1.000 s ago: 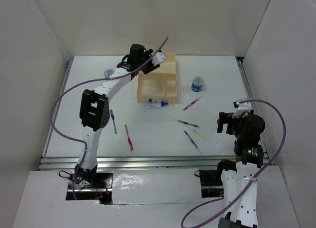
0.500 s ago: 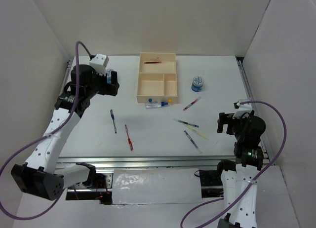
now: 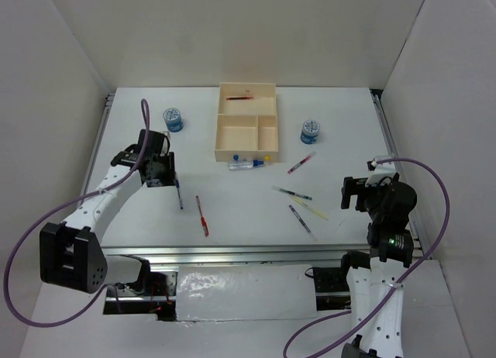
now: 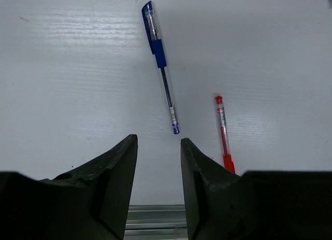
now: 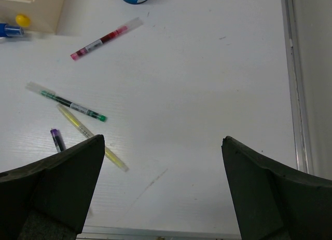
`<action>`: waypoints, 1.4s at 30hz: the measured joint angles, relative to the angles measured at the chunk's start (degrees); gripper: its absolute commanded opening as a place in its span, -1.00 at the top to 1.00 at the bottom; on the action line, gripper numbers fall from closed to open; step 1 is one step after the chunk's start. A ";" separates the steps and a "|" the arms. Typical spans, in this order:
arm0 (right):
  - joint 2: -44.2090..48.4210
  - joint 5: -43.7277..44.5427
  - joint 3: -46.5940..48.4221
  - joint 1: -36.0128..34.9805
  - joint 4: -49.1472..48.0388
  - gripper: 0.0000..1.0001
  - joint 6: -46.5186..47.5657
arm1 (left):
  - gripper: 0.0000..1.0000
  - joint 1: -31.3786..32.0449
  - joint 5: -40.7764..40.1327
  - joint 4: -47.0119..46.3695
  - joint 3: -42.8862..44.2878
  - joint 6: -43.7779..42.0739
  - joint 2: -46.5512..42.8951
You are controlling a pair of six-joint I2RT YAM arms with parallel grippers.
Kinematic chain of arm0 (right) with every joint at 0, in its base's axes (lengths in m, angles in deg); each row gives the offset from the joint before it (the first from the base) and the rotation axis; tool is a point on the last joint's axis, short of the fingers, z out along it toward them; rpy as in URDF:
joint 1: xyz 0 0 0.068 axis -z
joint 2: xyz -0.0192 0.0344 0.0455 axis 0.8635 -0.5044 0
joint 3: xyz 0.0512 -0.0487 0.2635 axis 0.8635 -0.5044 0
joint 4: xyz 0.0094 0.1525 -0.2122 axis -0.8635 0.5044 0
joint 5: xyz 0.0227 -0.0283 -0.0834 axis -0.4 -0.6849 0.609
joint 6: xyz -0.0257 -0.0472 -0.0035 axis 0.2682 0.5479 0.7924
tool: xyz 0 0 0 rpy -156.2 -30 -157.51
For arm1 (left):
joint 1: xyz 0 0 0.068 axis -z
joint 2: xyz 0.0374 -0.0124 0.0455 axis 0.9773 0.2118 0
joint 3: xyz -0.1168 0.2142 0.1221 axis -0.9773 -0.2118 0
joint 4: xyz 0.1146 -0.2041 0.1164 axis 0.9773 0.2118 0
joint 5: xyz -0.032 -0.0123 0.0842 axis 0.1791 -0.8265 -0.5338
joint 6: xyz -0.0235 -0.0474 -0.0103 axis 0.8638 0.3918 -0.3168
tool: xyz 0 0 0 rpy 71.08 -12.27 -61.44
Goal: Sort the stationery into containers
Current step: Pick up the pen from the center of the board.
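Note:
My left gripper (image 3: 164, 178) hovers low over the table's left side, jaws partly open with nothing between them (image 4: 158, 141). Just beyond its fingertips lies a blue pen (image 4: 161, 63) (image 3: 178, 191), with a red pen (image 4: 223, 133) (image 3: 202, 216) to its right. The cream tray (image 3: 220, 133) stands at the back centre, and a red pen (image 3: 239, 98) lies in its long section. My right gripper (image 3: 364, 191) (image 5: 163, 141) is wide open and empty above bare table. To its left lie a pink marker (image 5: 106, 39), a green pen (image 5: 67, 102), a yellow pen (image 5: 91, 137) and a purple pen (image 5: 57, 140).
Patterned blue cylinders stand left (image 3: 173, 119) and right (image 3: 311, 131) of the tray. A clear-blue pen (image 3: 246, 164) lies against the tray's front wall. Tiny blue (image 3: 242, 158) and yellow (image 3: 267, 158) pieces sit by that wall. A metal rail (image 3: 232, 253) runs along the near edge.
The left arm left the tray, swung to the left and came down over the blue pen, its jaws narrowing. A red pen now lies in the long section. The right arm stayed still.

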 measured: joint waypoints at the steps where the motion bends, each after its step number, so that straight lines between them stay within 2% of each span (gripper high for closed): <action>1: 0.00 0.02 0.00 0.00 0.00 -1.00 -0.02 | -0.04 -0.28 -0.17 0.31 -0.13 0.37 1.03; 12: -0.37 0.17 0.00 -0.02 0.00 -1.00 -0.04 | 0.01 -1.62 2.10 -2.05 -0.11 1.73 12.79; 21: -0.72 0.26 0.00 0.00 0.00 -1.00 -0.20 | 0.01 -1.62 2.93 -5.46 -0.09 1.68 19.23; 26: -0.72 0.37 0.00 0.00 -0.02 -1.00 -0.28 | 0.07 -1.62 2.89 -6.97 0.04 1.68 23.39; 29: -0.72 0.37 0.09 0.00 0.00 -1.00 -1.09 | 0.24 -1.62 2.64 -7.50 1.09 1.60 24.48; 30: -0.76 0.28 0.24 0.00 -0.02 -1.00 -1.27 | 0.39 -1.62 2.51 -7.50 1.53 1.57 24.87; 32: -1.42 -0.20 1.40 0.00 0.22 -1.00 -1.53 | 0.56 -1.64 2.43 -7.69 2.43 1.49 25.70; 33: -2.12 -0.57 2.47 -0.02 0.35 -1.00 -1.70 | 0.79 -1.73 2.45 -7.74 2.80 1.40 26.01; 34: -3.13 -1.11 3.82 0.00 0.35 -1.00 -1.92 | 0.94 -1.90 2.51 -7.74 3.17 1.22 26.21; 35: -4.22 -1.68 5.31 0.00 0.28 -1.00 -2.14 | 1.00 -2.10 2.49 -7.89 3.48 1.01 26.36; 42: -9.27 -5.01 9.20 0.00 -0.72 -1.00 -3.69 | 1.00 -3.54 2.56 -8.15 9.11 -5.57 26.93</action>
